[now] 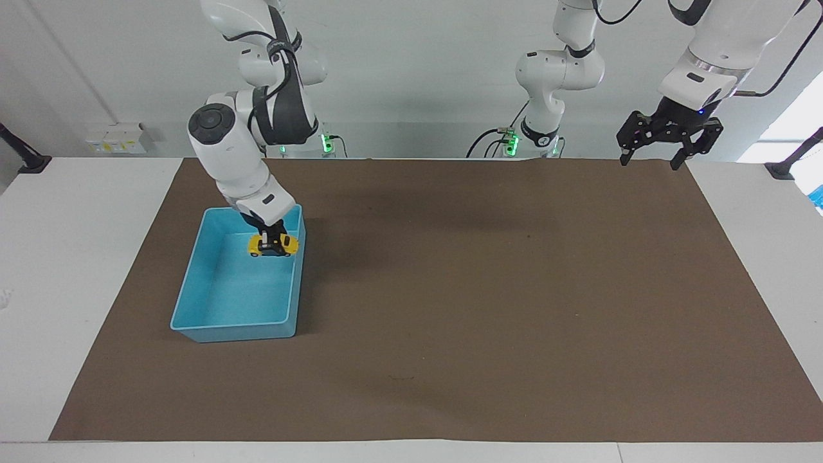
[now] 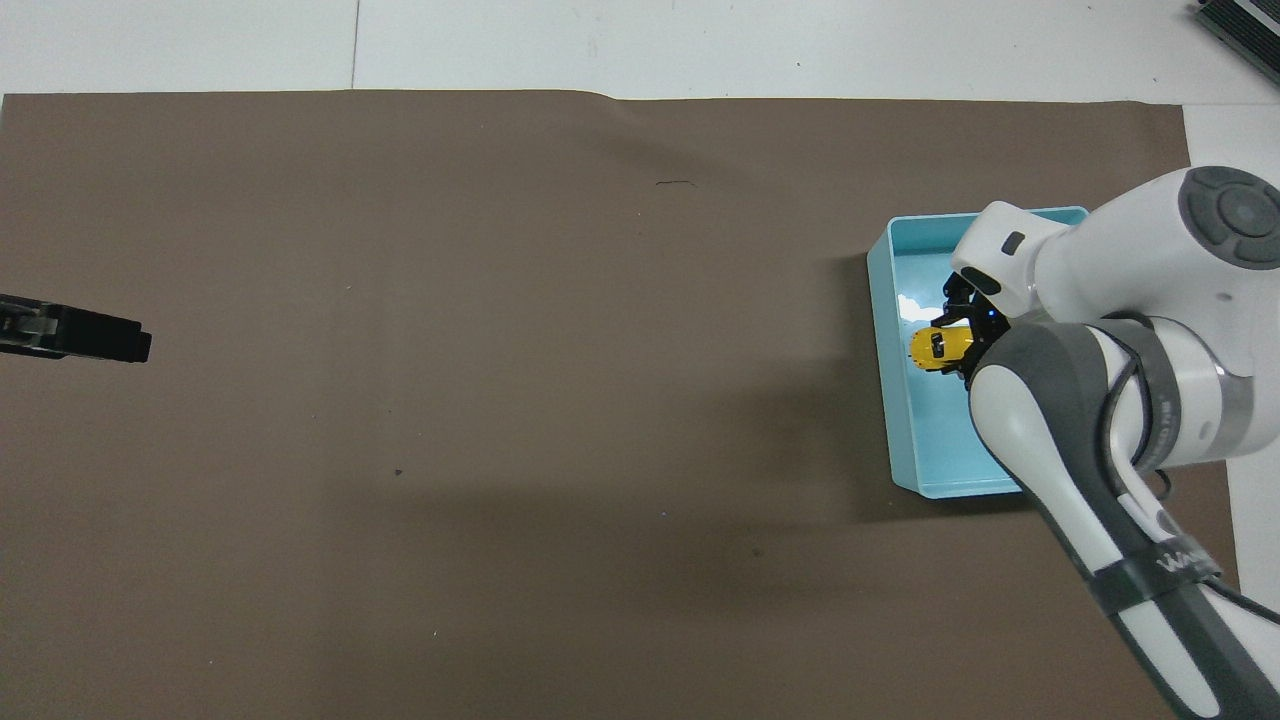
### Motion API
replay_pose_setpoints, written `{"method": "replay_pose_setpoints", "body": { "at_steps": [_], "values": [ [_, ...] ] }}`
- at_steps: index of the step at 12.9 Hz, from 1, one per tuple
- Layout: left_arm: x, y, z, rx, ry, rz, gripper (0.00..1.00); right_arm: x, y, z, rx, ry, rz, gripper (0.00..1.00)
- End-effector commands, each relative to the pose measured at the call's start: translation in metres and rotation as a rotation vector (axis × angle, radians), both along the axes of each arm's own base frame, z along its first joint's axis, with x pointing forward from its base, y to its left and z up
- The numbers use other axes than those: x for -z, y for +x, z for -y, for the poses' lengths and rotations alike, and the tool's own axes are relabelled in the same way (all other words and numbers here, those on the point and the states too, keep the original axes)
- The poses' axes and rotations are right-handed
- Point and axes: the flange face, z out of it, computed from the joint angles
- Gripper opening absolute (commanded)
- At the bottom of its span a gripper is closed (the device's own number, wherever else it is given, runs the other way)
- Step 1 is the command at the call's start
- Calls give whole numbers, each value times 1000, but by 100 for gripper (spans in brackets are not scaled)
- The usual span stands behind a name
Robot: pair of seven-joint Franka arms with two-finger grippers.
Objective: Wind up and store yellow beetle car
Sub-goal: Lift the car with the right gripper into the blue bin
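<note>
The yellow beetle car (image 1: 274, 245) (image 2: 940, 347) hangs in the air over the light blue bin (image 1: 193, 302) (image 2: 885, 400), inside its rim on the side toward the left arm's end. My right gripper (image 1: 272, 239) (image 2: 962, 345) is shut on the car from above. Its wrist and forearm hide much of the bin in the overhead view. My left gripper (image 1: 652, 156) (image 2: 125, 342) waits open, raised over the middle of the mat's edge at the left arm's end, with nothing between its fingers.
A brown mat (image 1: 488, 302) (image 2: 450, 330) covers most of the white table (image 1: 77, 257). The blue bin stands on it toward the right arm's end. A white socket box (image 1: 116, 139) sits at the wall.
</note>
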Motion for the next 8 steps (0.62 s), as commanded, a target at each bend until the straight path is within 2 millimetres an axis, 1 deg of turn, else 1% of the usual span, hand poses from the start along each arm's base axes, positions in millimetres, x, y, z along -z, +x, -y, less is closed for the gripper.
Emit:
{"method": "replay_pose_setpoints", "body": {
  "at_steps": [1, 2, 4, 5, 6, 7, 8],
  "values": [
    [-1, -3, -2, -3, -10, -10, 100, 1, -2, 48, 4, 2, -11, 2],
    [-1, -3, -2, -2, -10, -10, 100, 2, -4, 58, -1, 1, -14, 2],
    [-1, -3, -2, -3, -11, -10, 100, 6, -11, 60, -18, 2, -18, 2],
    [-1, -3, -2, -3, -10, -10, 100, 9, -14, 68, -6, 1, -10, 2],
    [-1, -3, -2, -2, -10, -10, 100, 9, -13, 72, -1, -1, 5, 2],
    [-1, -3, -2, -3, -10, -10, 100, 9, -13, 71, -5, -2, 7, 2],
    [-1, -3, -2, -2, -10, -10, 100, 13, -12, 69, -9, -1, 1, 2]
  ]
}}
